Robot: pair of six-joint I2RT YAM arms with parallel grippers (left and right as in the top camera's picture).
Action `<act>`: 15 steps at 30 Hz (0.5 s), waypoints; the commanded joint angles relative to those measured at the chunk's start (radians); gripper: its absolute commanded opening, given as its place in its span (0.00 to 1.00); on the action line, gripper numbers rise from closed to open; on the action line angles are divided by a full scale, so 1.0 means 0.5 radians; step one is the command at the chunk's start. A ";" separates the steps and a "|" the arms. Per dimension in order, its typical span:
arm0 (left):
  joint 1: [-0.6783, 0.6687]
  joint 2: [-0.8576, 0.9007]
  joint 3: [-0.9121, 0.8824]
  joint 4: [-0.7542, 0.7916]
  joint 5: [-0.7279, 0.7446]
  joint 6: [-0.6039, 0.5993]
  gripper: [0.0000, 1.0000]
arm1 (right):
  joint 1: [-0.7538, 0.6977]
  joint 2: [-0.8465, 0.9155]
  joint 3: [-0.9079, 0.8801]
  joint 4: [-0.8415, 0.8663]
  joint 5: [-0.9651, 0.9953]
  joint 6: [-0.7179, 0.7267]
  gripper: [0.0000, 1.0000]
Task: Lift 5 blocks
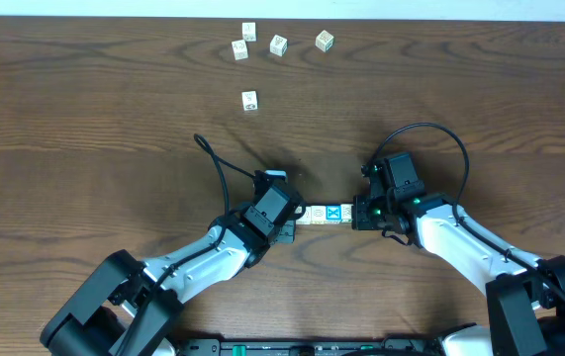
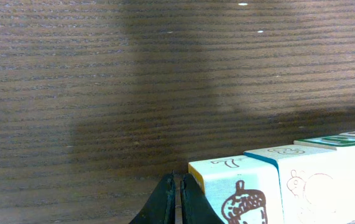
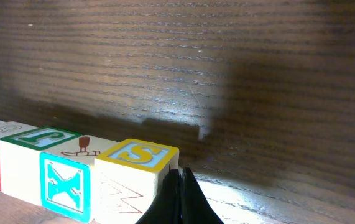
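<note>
Blocks [image 1: 324, 214]: row between grippers | left gripper [image 2: 176, 186]: jaws closed, against acorn end | right gripper [image 3: 180, 183]: jaws closed, against S end

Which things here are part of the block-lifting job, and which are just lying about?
Job: row of blocks, including the blue X block, between the left gripper and right gripper, jaws shut.
Lying about: four clustered cubes; one lone cube nearer the arms.
</note>
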 commanded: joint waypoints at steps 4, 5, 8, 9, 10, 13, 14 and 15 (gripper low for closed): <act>-0.027 -0.048 0.026 0.069 0.127 -0.024 0.07 | 0.107 0.001 0.013 0.031 -0.273 0.046 0.01; -0.027 -0.048 0.026 0.075 0.128 -0.024 0.07 | 0.107 0.001 0.013 0.032 -0.273 0.046 0.01; -0.027 -0.048 0.026 0.092 0.129 -0.024 0.07 | 0.107 0.000 0.013 0.027 -0.274 0.047 0.01; -0.027 -0.048 0.026 0.095 0.130 -0.024 0.07 | 0.107 0.000 0.013 0.024 -0.273 0.047 0.01; -0.027 -0.048 0.026 0.097 0.134 -0.024 0.07 | 0.107 0.000 0.013 0.019 -0.273 0.047 0.01; -0.027 -0.048 0.026 0.100 0.144 -0.024 0.07 | 0.107 0.000 0.013 -0.003 -0.272 0.045 0.01; -0.027 -0.048 0.026 0.100 0.144 -0.024 0.07 | 0.107 0.000 0.013 -0.010 -0.272 0.045 0.01; -0.027 -0.048 0.026 0.100 0.144 -0.023 0.07 | 0.107 0.000 0.013 -0.015 -0.270 0.044 0.01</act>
